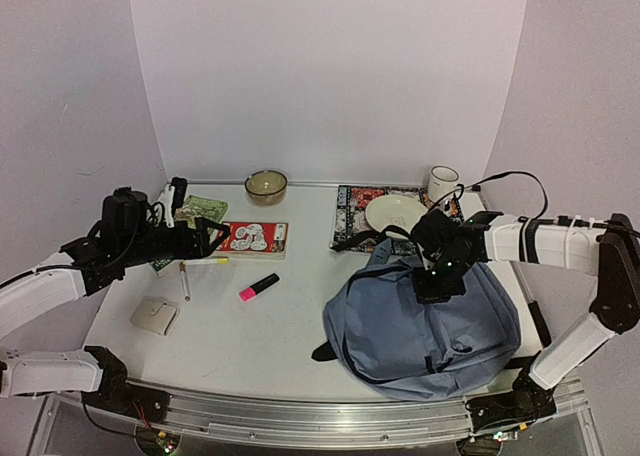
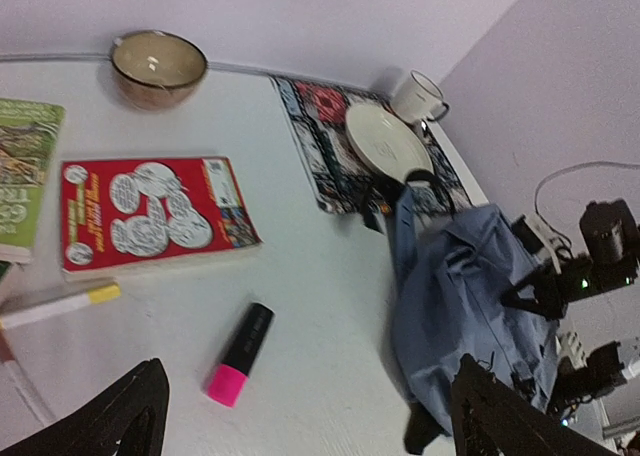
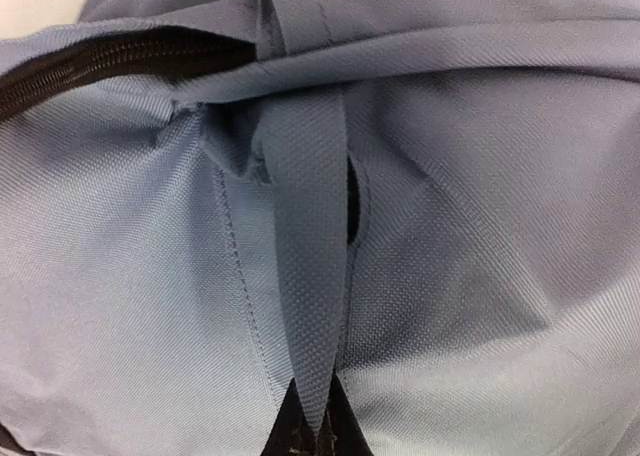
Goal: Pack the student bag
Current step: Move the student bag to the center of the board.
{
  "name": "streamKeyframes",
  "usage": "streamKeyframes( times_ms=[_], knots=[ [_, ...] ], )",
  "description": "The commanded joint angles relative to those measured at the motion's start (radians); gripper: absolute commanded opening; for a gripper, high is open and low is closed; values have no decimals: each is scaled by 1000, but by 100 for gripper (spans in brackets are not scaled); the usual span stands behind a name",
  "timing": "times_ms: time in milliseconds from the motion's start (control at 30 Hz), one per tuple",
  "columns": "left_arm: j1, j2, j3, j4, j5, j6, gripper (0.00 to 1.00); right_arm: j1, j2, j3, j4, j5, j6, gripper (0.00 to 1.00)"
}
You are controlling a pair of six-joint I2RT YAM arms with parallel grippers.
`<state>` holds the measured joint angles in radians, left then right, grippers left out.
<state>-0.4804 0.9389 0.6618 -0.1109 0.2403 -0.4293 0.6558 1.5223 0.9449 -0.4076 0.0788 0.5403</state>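
Note:
The student bag (image 1: 400, 336) lies flat on the right half of the table, blue-grey, with a black zipper (image 3: 100, 61) partly open near its top. My right gripper (image 1: 437, 282) presses down on the bag's upper part. Up close, that gripper (image 3: 315, 438) is shut on a narrow blue-grey fabric loop (image 3: 310, 256) of the bag, which tapers down between the closed jaws. My left gripper (image 1: 215, 238) hovers open over the left side by the red book (image 1: 255, 238); between its dark fingertips (image 2: 110, 416) there is only bare table, with the pink highlighter (image 2: 240, 354) just ahead.
A green book (image 1: 200, 211), a bowl (image 1: 266, 185), a yellow-tipped marker (image 1: 205, 263), a pen (image 1: 184, 280) and a beige wallet (image 1: 155, 316) lie on the left. A plate (image 1: 396, 214) sits on a patterned mat (image 1: 350, 211) with a mug (image 1: 442, 183) behind the bag.

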Motion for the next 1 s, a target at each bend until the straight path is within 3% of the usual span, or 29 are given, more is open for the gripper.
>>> streamKeyframes(
  times_ms=[0,500,833,967],
  knots=[
    [-113,46,47,5,-42,-151,99,71,29,89,-24,42,155,0],
    [-492,178,31,20,-370,-409,100,228,164,214,158,50,503,0],
    [-579,363,44,79,-464,-492,97,267,242,307,233,50,522,0],
    [-589,445,45,90,-480,-509,90,268,238,304,234,30,460,15]
  ],
)
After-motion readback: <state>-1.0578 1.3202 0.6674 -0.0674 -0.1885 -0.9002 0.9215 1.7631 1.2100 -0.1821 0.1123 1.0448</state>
